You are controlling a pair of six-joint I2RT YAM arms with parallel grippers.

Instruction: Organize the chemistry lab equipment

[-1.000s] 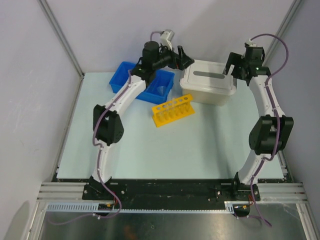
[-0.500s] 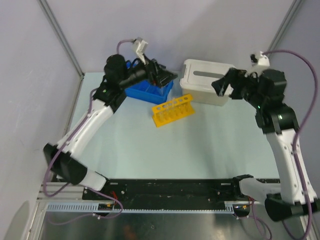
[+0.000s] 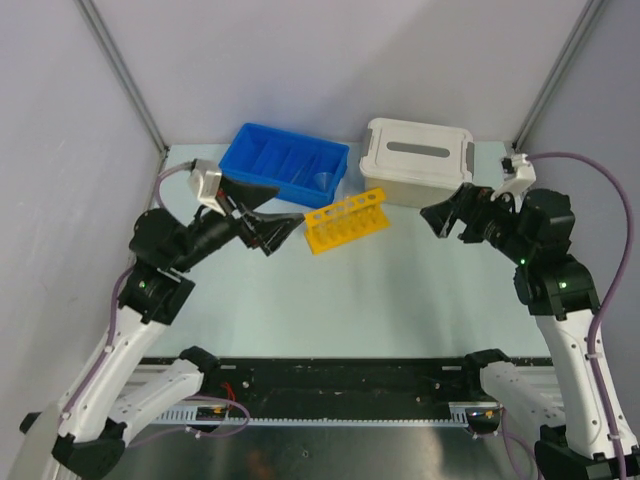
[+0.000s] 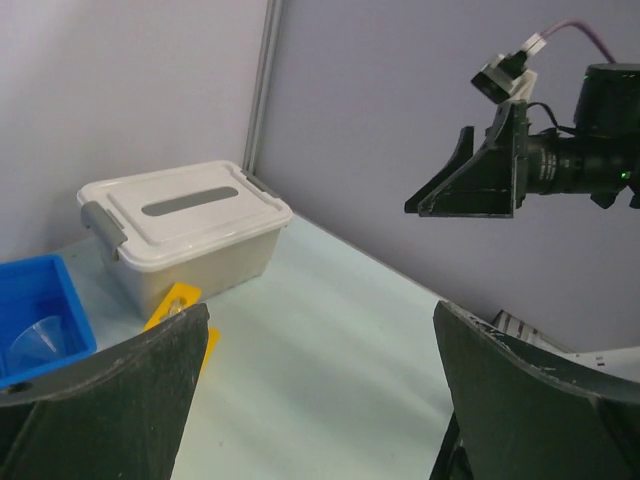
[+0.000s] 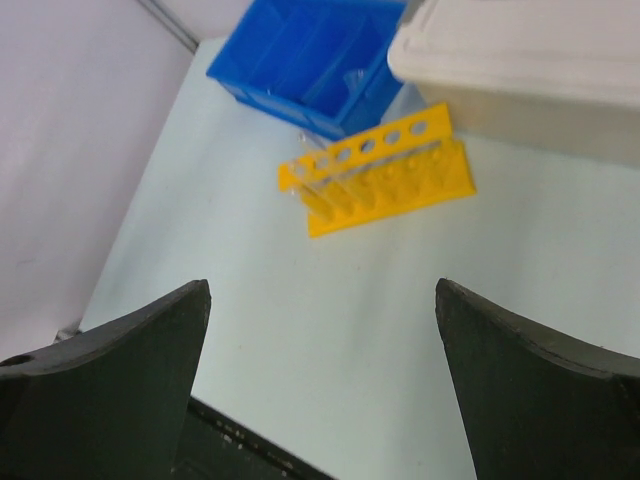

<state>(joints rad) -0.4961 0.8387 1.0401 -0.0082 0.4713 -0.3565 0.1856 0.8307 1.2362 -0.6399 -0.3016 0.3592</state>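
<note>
Yellow rack — a row of round holes.

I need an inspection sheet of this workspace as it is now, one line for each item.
Surface: pale table, no spill seen.
Job's things: yellow test-tube rack on the table in front of the bin and tub; clear funnel in the bin's compartment nearest the tub; clear tubes in the rack.
Clutter: blue divided bin and beige tub, lid shut, at the far edge.
Grippers: left gripper and right gripper both open, holding nothing, above the table.
Cables: purple cables run along both arms, away from the items.
Surroundings: grey walls, metal corner posts; nothing else seen.
</note>
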